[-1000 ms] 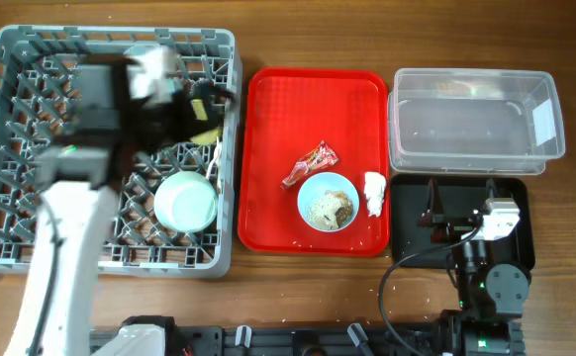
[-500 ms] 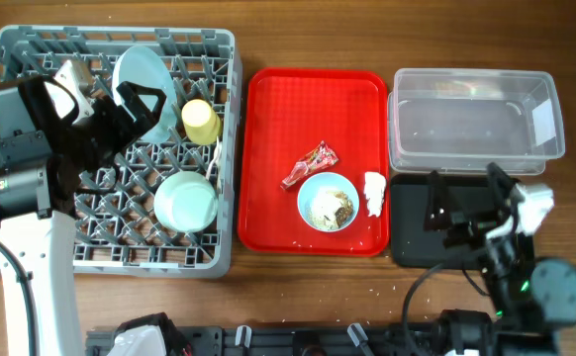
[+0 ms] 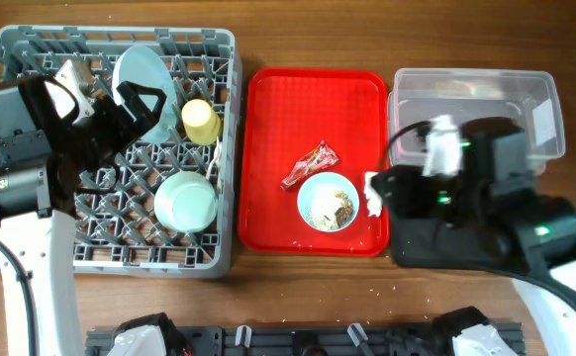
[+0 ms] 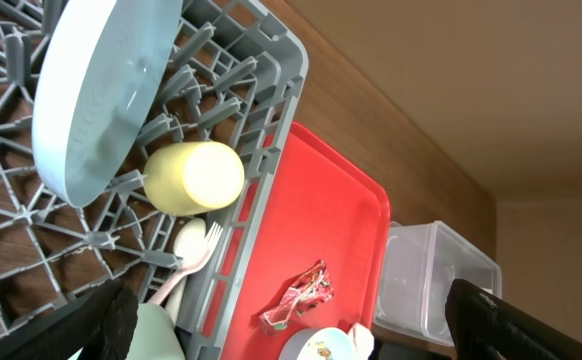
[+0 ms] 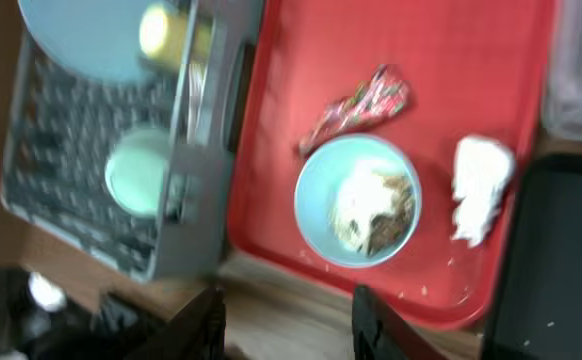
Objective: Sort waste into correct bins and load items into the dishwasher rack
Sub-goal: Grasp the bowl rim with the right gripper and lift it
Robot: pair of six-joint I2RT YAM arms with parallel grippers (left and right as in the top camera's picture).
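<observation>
We see the right gripper [image 5: 289,318] partly open and empty at the frame's bottom edge. The bowl [image 5: 358,200] of food scraps [image 5: 373,215] lies just above its gap, the wrapper [image 5: 356,108] higher, the tissue [image 5: 479,188] at right. Our left gripper [image 3: 130,107] gapes empty over the dishwasher rack [image 3: 110,265].

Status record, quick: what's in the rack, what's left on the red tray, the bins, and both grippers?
rack: plate, yellow cup, one bowl, fork, spoon
red tray: wrapper, tissue, second bowl holding food scraps
clear tub: no waste visible
black tray: mostly hidden by right arm
left gripper: jaws open, empty, over rack
right gripper: jaws partly open, closing, empty
</observation>
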